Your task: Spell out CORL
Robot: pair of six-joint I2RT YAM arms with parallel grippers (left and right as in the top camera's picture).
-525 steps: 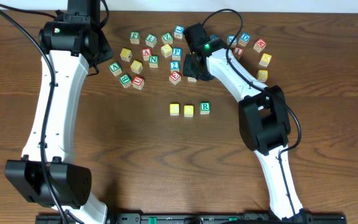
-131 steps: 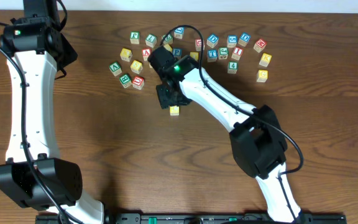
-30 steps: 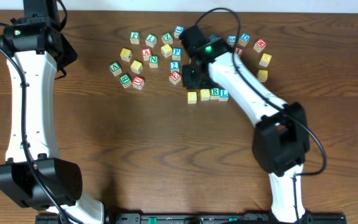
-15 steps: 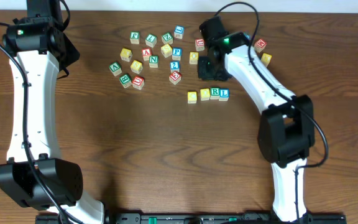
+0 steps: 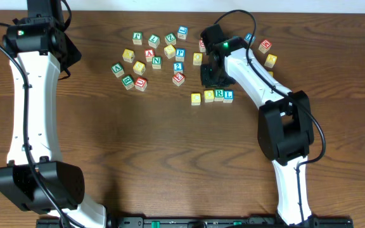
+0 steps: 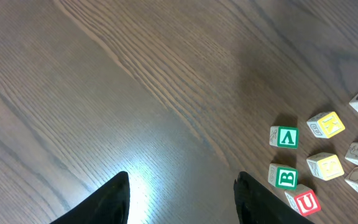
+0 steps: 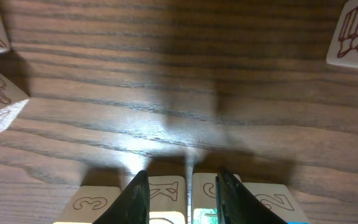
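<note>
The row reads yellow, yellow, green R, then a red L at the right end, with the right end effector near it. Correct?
Not quite. The overhead view shows the L cube at the right end is blue, not red. The rest holds: two yellow cubes, then the green R, with the right end effector near the row.

Left arm (image 5: pixel 33 95): I have it standing along the left side, its white links running from the base at the bottom edge up to the wrist in the top corner. On it, the left gripper (image 6: pixel 182 202) has its fingers about half open with nothing between them. Right arm (image 5: pixel 249 69): it rises from its base, bends at the dark elbow and stretches up and leftward. Its right gripper (image 7: pixel 182 198) points downward, dark fingers parted by a narrower gap, gripping nothing.
</note>
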